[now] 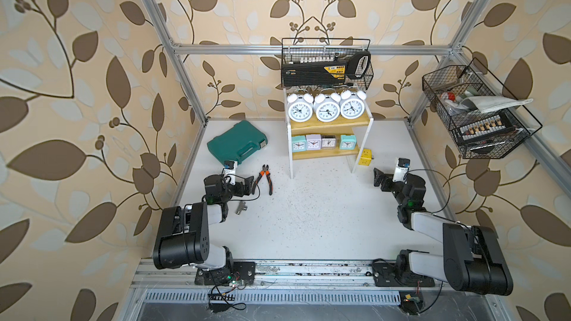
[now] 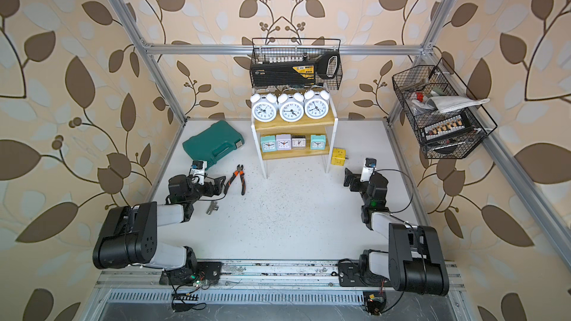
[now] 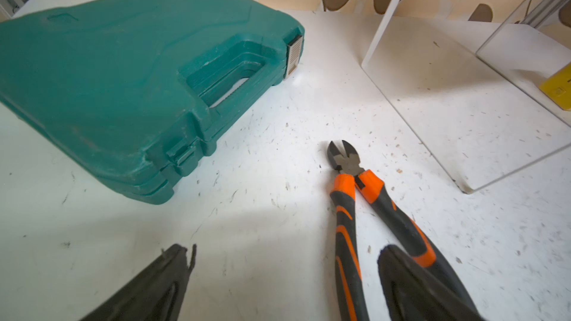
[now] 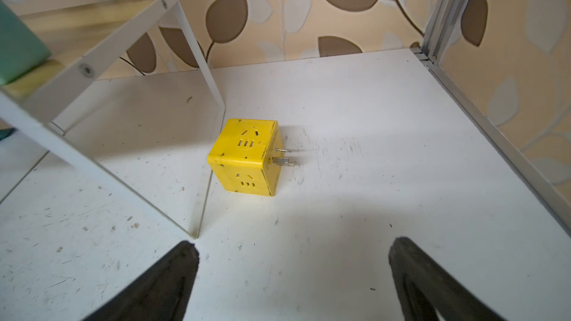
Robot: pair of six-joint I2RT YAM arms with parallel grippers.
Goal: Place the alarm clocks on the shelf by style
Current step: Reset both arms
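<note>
Left gripper (image 3: 285, 253) and right gripper (image 4: 295, 243), my jaws spread and empty, flank the yellow wooden shelf (image 1: 330, 125). Round white twin-bell clocks (image 1: 327, 111) sit uppermost, small square clocks (image 1: 313, 142) beneath.

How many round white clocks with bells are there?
3, in a row on the top board of the shelf: left clock, middle clock, right clock. None seems hidden.

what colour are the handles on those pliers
The plier handles are black with orange accents, clearest in the left wrist view.
</note>
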